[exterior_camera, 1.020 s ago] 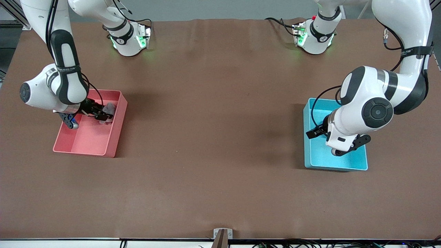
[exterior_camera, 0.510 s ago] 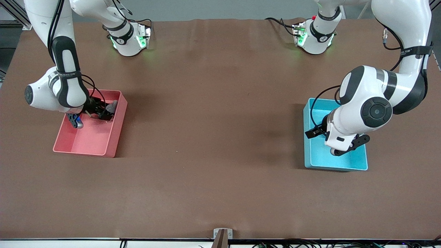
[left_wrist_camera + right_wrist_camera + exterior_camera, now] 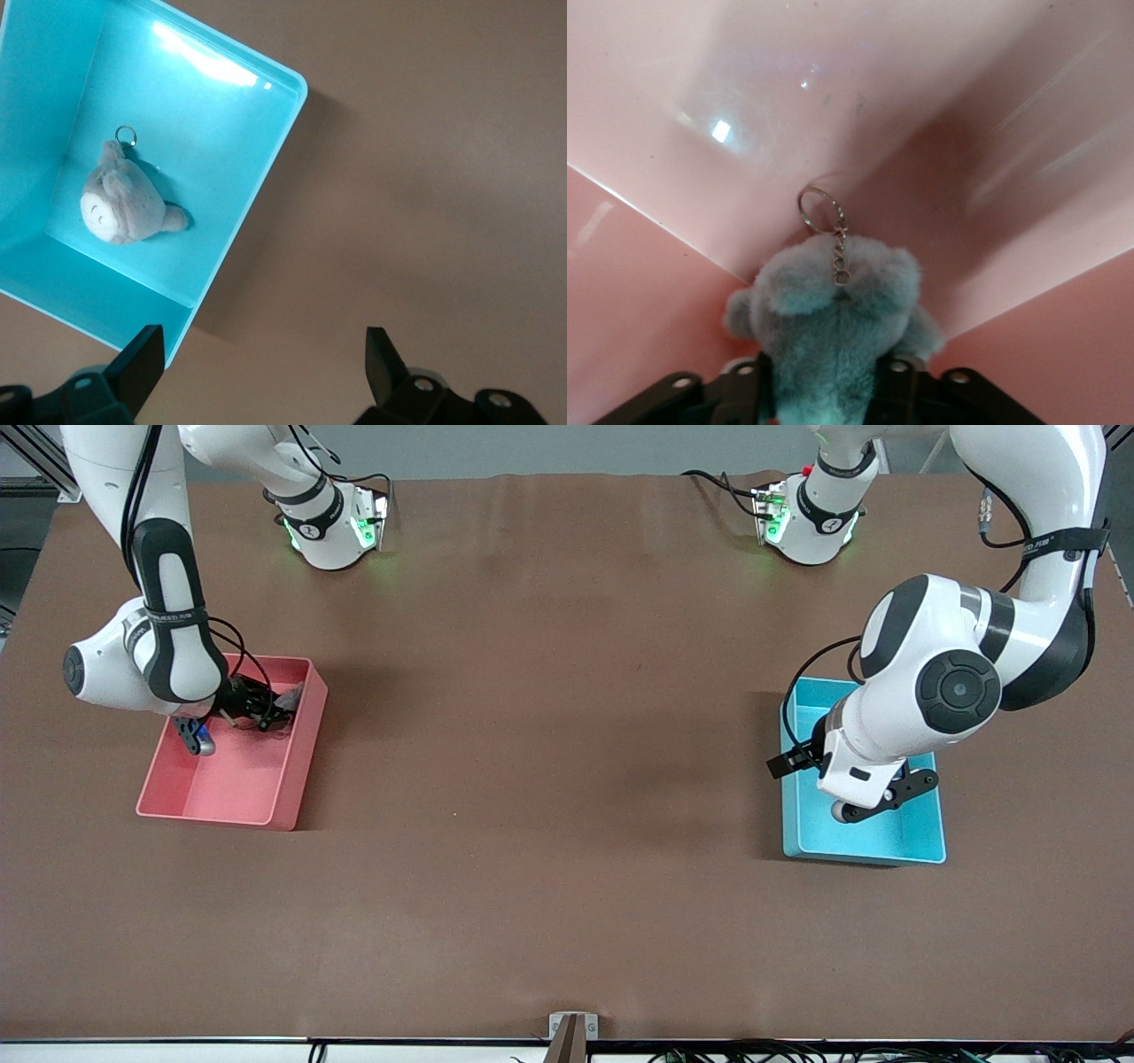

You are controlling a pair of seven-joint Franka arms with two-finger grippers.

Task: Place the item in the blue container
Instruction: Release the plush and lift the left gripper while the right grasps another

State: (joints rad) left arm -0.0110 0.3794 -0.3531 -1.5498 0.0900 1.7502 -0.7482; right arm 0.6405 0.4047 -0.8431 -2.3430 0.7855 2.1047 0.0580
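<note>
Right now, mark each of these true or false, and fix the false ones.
1. A beige plush keychain lies inside the blue container. True.
2. The left end effector holds a plush. False: it is open with nothing between its fingers, above the container's edge.
3. The right end effector is down in the pink bin. True.
4. The grey plush at the right end effector has no key ring. False: a metal ring hangs from a short chain on it.
5. The two bins touch. False: they sit at the two ends of the table.
</note>
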